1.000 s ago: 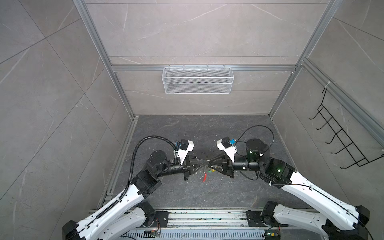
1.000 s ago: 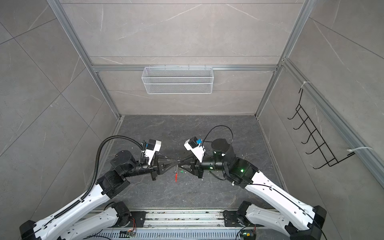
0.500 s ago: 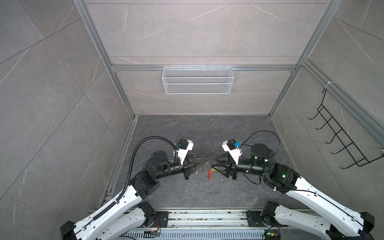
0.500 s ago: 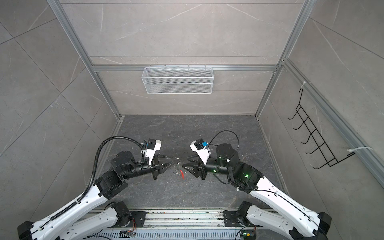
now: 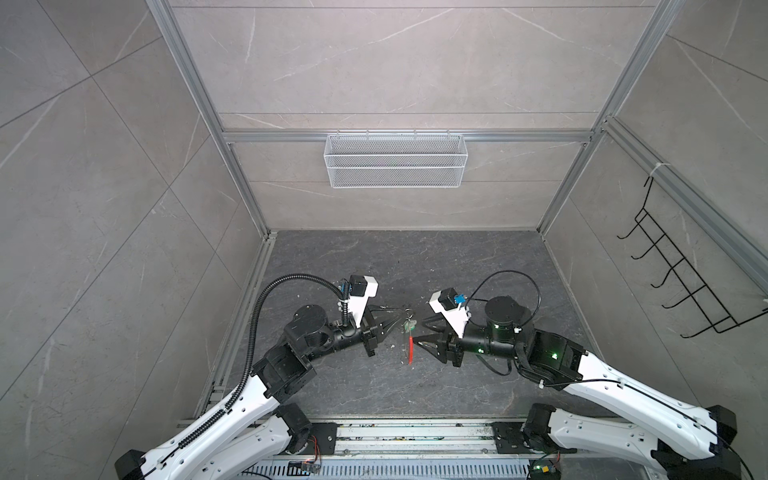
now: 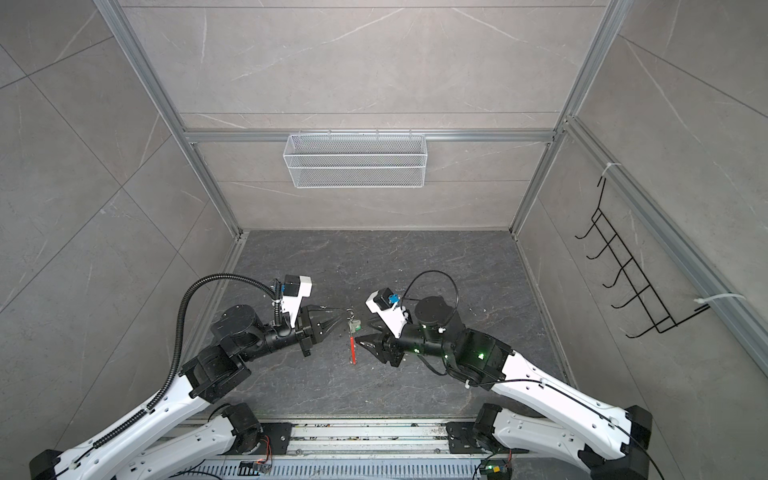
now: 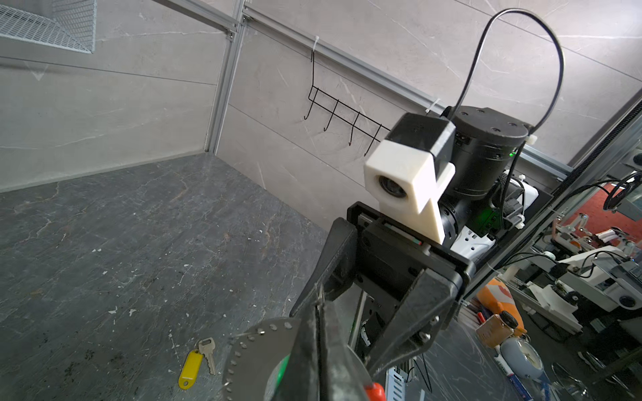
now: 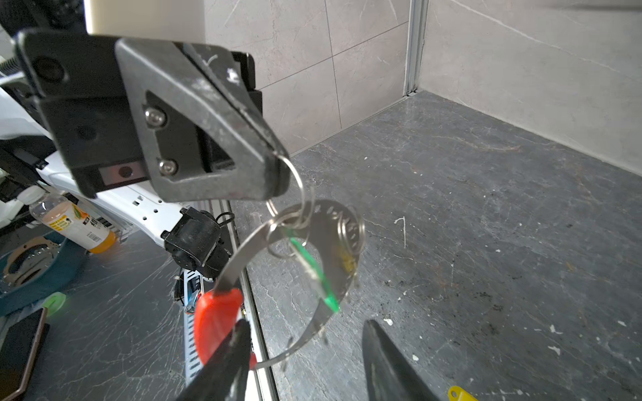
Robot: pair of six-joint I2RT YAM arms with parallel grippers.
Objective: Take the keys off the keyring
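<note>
1. Left tool [image 8: 274, 166]: shut tight on a thin wire loop [image 8: 301, 184], up above the desk [image 5: 457, 270].
2. Hanging from that loop, in the air between both tools: the keyring [image 8: 239, 257], a grey band with little holes and a red part [image 8: 215, 316] at the low end.
3. On the keyring, hooked by small rings: the green key [image 8: 312, 272], pointing down.
4. Off the keyring, flat on the desk: the yellow key [image 7: 191, 362].
5. Right tool [image 5: 420, 332]: open with a gap, holding nothing, just beside the red part; touching it or not, cannot tell.
</note>
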